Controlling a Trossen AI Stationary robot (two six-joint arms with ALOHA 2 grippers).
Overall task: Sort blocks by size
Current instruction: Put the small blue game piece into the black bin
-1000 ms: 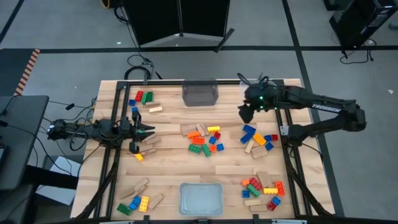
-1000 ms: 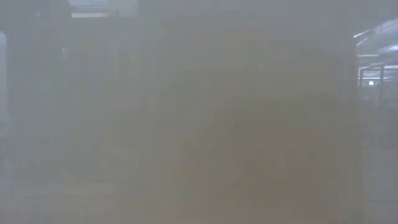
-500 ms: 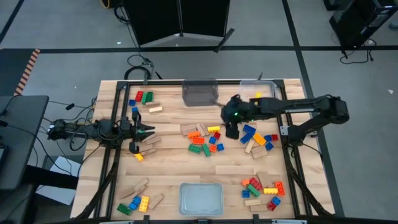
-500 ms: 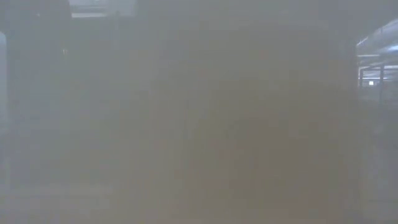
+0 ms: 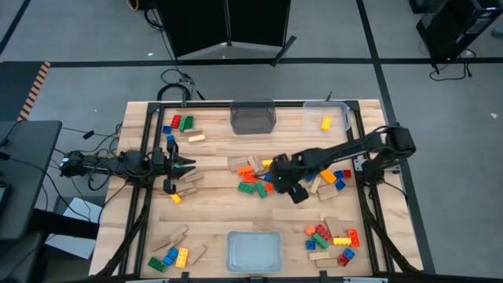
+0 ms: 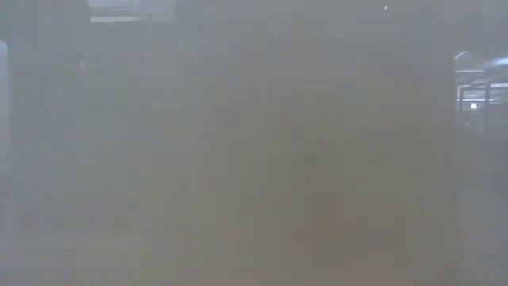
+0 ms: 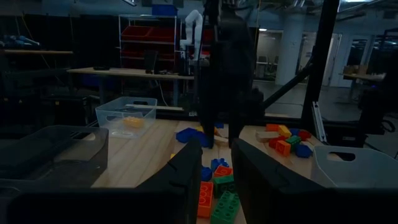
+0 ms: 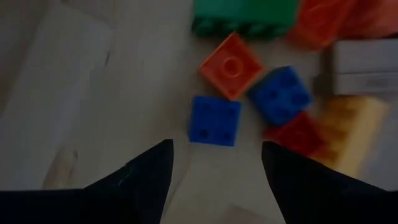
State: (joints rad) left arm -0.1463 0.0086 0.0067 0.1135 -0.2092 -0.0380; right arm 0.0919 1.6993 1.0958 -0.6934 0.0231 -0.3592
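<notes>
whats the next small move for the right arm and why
Probably lower the right tool straight onto the small blue block. Its open fingers hang just above the block, which lies flat at the edge of the middle pile, with bare table on one side.

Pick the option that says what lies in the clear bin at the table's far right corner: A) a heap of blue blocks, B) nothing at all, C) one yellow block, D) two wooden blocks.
C: the high view shows a single yellow block inside the clear bin at that corner, with nothing else in it.
</notes>
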